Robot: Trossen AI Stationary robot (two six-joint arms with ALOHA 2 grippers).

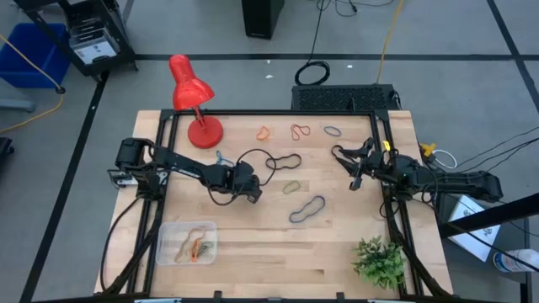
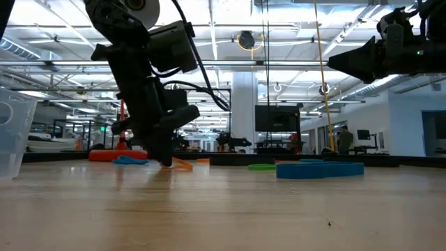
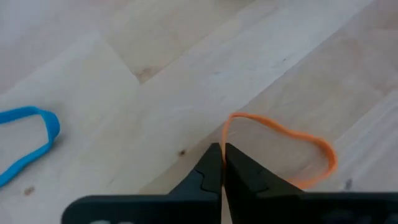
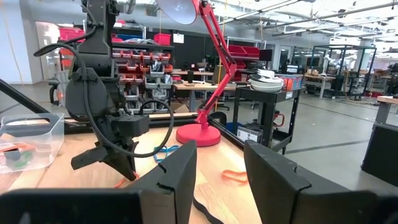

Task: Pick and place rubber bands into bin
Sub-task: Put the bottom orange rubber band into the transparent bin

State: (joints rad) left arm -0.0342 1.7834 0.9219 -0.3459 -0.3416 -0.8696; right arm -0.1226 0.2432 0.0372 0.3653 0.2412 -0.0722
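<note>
Left gripper [image 1: 253, 192] down on the table [image 1: 337, 252] near its centre, fingers [image 3: 242, 171] pressed together on 1 strand of an orange rubber band [image 3: 292, 140], the rest of that loop lying flat on the wood ahead of the tips. In the left wrist view, a blue rubber band [image 3: 28, 140] flat on the boards well apart from the orange one. Right gripper [image 1: 355, 178] at 3 o'clock of the table, lifted above the wood, its 2 fingers [image 4: 177, 168] parted with nothing between them. Clear bin [image 1: 187, 242] at 7 o'clock, near the front edge, with a few bands [image 1: 195, 247] inside, orange and green among them. Loose on the table: a black band [image 1: 285, 160] just at 1 o'clock of the left gripper, a dull green band [image 1: 292, 187] at its 3 o'clock, a dark band [image 1: 307, 209] at about 4 o'clock, and along the far edge at 12 o'clock an orange band [image 1: 264, 132], a red band [image 1: 301, 131] and another dark band [image 1: 333, 131]. Red desk lamp [image 1: 192, 97] at 11 o'clock, small green plant [image 1: 379, 261] at 5 o'clock.
</note>
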